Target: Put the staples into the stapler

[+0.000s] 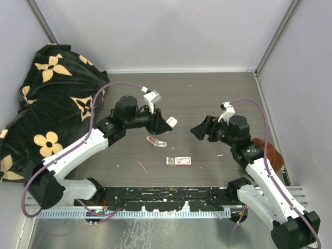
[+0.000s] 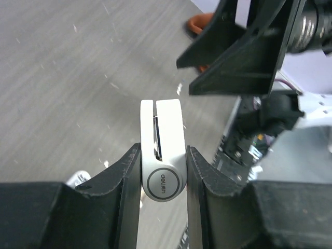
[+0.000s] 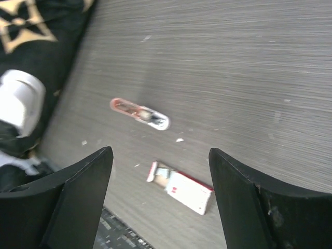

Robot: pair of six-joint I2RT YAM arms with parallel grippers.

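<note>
My left gripper (image 1: pixel 160 124) is shut on a small white stapler (image 1: pixel 171 122), held above the table. In the left wrist view the stapler (image 2: pixel 162 124) stands between the fingers (image 2: pixel 127 181), pinched at its round hinge end. My right gripper (image 1: pixel 196 129) is open and empty, a little to the right of the stapler and facing it; its black fingers (image 2: pixel 238 52) show at the top of the left wrist view. The staples box (image 1: pixel 179 161), red and white, lies flat on the table below both grippers. In the right wrist view (image 3: pixel 189 191) its tan tray is slid partly out on the left.
A small oblong white and reddish item (image 1: pixel 156 141) lies on the table near the box, also in the right wrist view (image 3: pixel 139 113). A black flowered cloth (image 1: pixel 46 93) fills the left side. A brown-orange object (image 1: pixel 272 153) sits at the right. A black rail (image 1: pixel 166 199) runs along the near edge.
</note>
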